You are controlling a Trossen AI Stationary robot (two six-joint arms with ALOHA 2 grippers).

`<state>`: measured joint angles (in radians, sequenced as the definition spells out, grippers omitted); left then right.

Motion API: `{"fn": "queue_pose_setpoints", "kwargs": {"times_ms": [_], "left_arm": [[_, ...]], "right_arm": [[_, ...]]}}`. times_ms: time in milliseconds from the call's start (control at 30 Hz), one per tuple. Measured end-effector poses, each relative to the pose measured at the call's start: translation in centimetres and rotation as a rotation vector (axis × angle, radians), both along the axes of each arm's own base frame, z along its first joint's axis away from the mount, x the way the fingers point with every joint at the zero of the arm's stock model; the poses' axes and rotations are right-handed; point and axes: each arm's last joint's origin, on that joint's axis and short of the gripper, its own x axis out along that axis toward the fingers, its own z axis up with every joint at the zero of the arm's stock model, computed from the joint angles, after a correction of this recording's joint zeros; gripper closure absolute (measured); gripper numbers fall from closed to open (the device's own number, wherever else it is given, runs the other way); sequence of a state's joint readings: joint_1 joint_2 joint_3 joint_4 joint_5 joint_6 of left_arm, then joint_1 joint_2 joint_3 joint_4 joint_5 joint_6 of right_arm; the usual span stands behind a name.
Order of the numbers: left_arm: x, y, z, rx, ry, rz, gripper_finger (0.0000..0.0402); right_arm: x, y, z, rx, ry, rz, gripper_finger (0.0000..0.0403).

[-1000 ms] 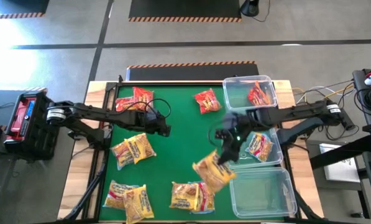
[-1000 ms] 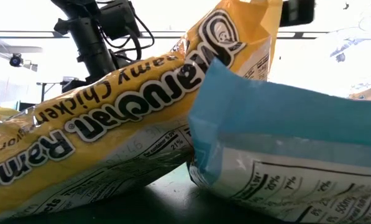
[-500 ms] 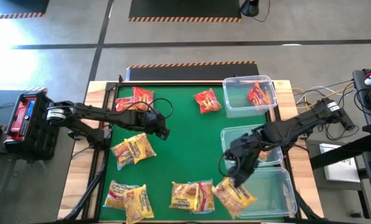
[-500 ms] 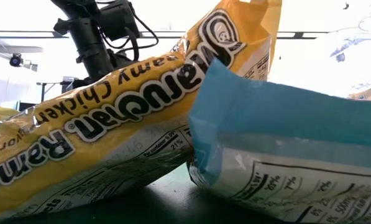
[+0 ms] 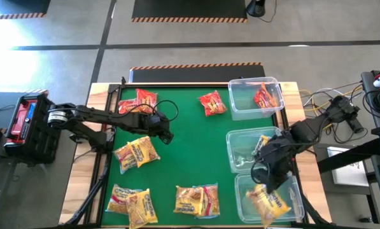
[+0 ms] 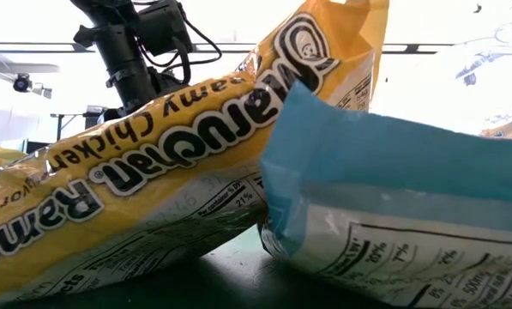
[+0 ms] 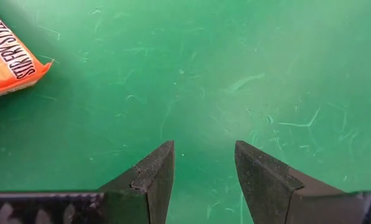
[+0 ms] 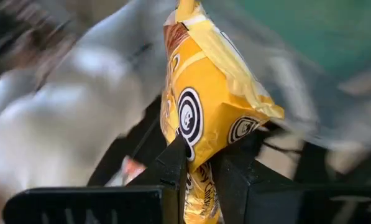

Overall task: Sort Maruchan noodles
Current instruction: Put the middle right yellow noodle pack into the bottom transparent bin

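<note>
My right gripper (image 5: 266, 177) hangs over the near clear bin (image 5: 291, 191) at the table's right side, shut on a yellow-orange noodle packet (image 5: 270, 203). My left gripper (image 5: 167, 135) is open, low over bare green mat (image 7: 197, 74) left of centre, touching nothing. Loose packets lie flat on the mat: three red ones (image 5: 142, 100) (image 5: 212, 103) at the far side, and yellow ones (image 5: 137, 152) (image 5: 131, 202) (image 5: 196, 200) nearer. The far bin holds a red packet (image 5: 266, 95) and the middle bin a yellow one (image 5: 263, 143). My right gripper pinches the yellow-orange packet between its two fingers (image 8: 173, 163) at one end (image 8: 196, 146). The fingers come from above, slanting down. The packet hangs away from the fingers over the near bin. I cannot tell whether its lower end touches the bin's floor.
Three clear bins stand in a row along the mat's right edge. Two packets, a yellow one (image 6: 153, 163) and one with a blue-white back (image 6: 401, 206), fill the low view close to the near edge. A red box (image 5: 25, 117) sits left of the table.
My right gripper has carried the yellow-orange packet from the mat near its middle toward the table's near right corner, over the rim of the near bin. The packet stayed pinched and hanging throughout. The loose packets have kept their places.
</note>
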<state>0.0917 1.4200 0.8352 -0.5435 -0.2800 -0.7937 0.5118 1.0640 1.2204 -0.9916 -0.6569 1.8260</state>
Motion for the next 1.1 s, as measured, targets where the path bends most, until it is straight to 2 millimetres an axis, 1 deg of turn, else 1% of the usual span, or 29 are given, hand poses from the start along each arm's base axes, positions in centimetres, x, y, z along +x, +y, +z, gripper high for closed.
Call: {"fn": "queue_pose_setpoints", "kwargs": {"times_ms": [67,167,233,333,533,800,1100], "left_arm": [[0.0,0.1,0.0,0.001,-0.004,0.002,0.0249],[0.1,0.2,0.1,0.003,-0.014,0.008,0.0249],[0.1,0.3,0.1,0.004,-0.020,0.012,0.0249],[0.2,0.4,0.1,0.005,-0.031,0.016,0.0249],[0.3,0.4,0.2,0.006,-0.036,0.016,0.0249],[0.3,0.4,0.2,0.006,-0.046,0.018,0.0249],[0.3,0.4,0.2,0.006,-0.046,0.017,0.0249]], "right_arm": [[-1.1,-0.6,-0.8,-0.081,0.163,-0.024,0.0351],[-2.4,-1.4,-1.5,-0.180,0.309,-0.014,0.0351],[-2.9,-1.6,-1.7,-0.228,0.353,-0.005,0.0351],[-3.0,-1.5,-1.8,-0.259,0.347,-0.005,0.0351],[-2.2,-0.9,-2.9,-0.291,0.363,0.046,0.0351],[-0.5,0.2,-5.8,-0.355,0.403,0.163,0.0351],[0.5,1.6,-8.2,-0.404,0.440,0.278,0.0351]]}}
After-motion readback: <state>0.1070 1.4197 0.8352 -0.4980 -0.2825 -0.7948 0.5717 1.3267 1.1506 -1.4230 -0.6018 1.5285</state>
